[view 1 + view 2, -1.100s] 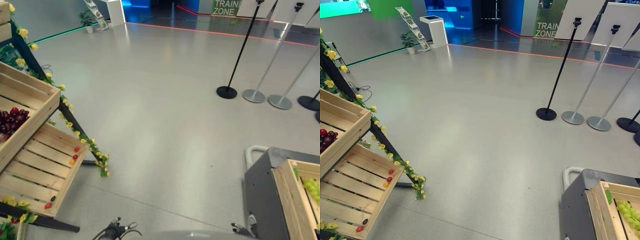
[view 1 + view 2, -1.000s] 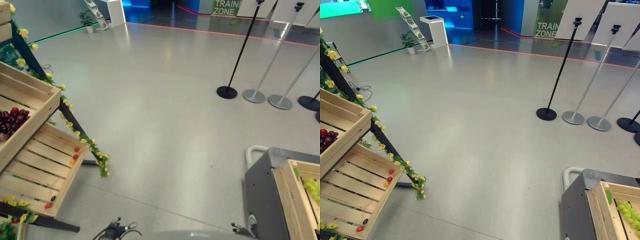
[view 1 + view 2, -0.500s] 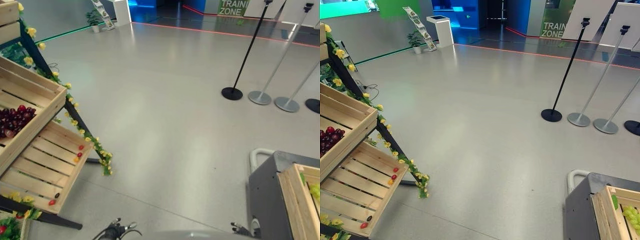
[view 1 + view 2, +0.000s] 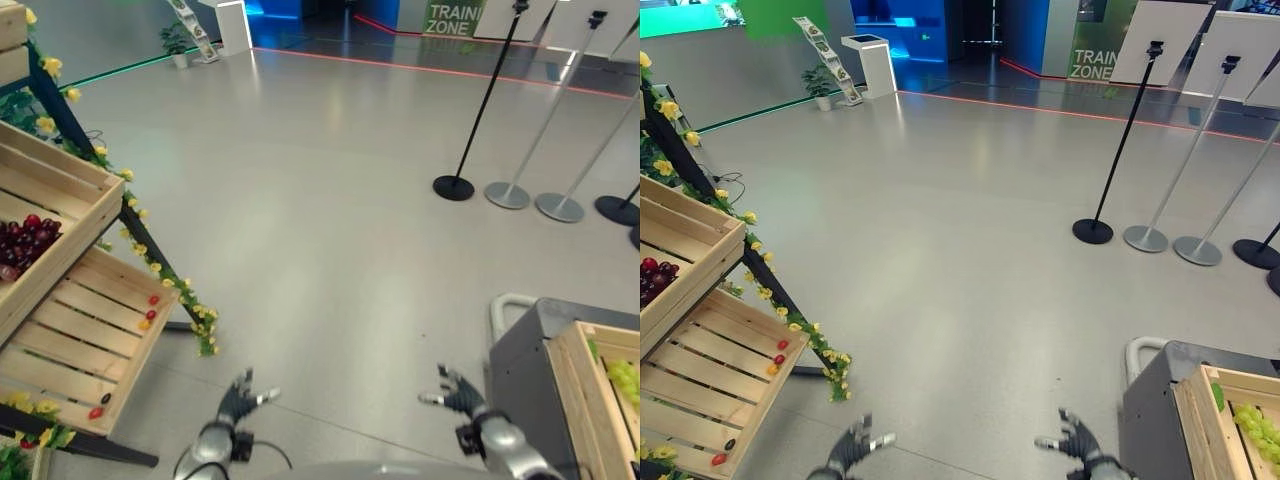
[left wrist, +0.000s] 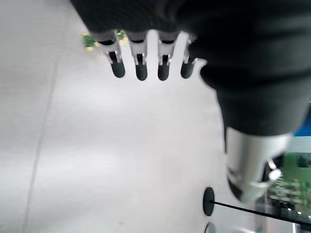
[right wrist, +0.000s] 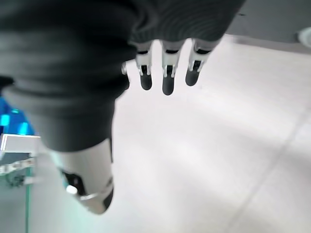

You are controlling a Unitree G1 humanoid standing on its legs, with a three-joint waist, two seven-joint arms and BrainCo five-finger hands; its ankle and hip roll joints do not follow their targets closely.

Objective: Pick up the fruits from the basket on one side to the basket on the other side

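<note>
Crates point(image 4: 60, 220) on a stand at left, crate point(image 4: 600, 400) apparently in a cart point(image 4: 525, 360) at right, stanchions point(image 4: 520, 120) behind.

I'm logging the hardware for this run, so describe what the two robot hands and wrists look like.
Both match. The left robot hand and the right robot hand have slim silver fingers ending in rounded dark tips, with a thicker silver thumb set apart. A dark ribbed cover wraps the back of each hand and wrist. No markings show.
</note>
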